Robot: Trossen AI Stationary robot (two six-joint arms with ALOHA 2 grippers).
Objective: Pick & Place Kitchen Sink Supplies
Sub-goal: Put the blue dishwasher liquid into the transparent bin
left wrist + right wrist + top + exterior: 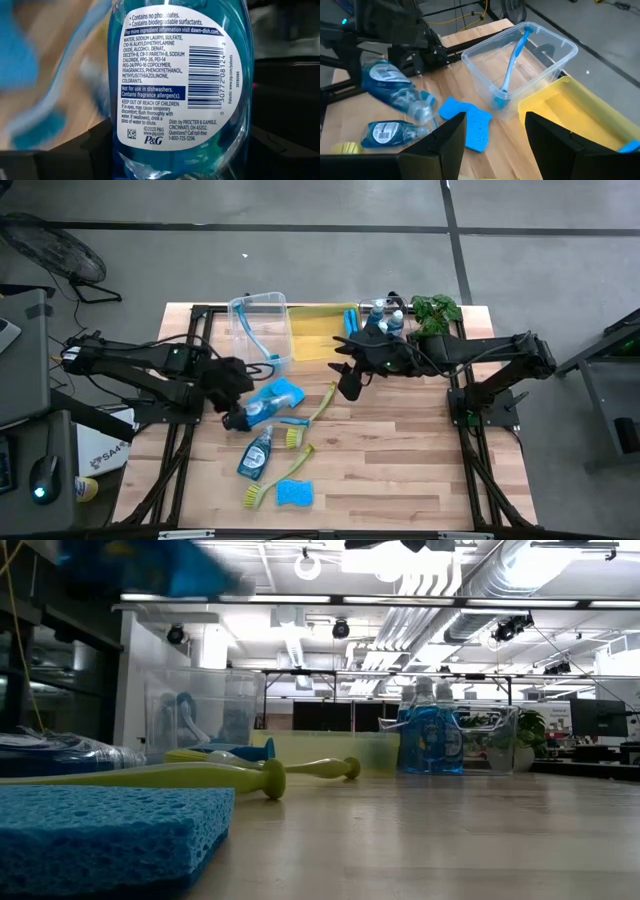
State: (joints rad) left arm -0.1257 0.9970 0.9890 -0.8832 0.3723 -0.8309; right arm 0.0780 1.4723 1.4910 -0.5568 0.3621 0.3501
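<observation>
The left gripper (238, 412) pinches a clear, blue-filled dish soap bottle (175, 90) above the wooden tabletop (400, 470), its cap cut off in the wrist view, while the right gripper (495, 135), fingers spread and empty, hovers near a yellow bin.

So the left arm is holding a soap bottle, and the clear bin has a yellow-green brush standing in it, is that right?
Not quite. The brush standing in the clear bin is blue, not yellow-green, as the right wrist view shows. The left gripper does hold a soap bottle.
</observation>
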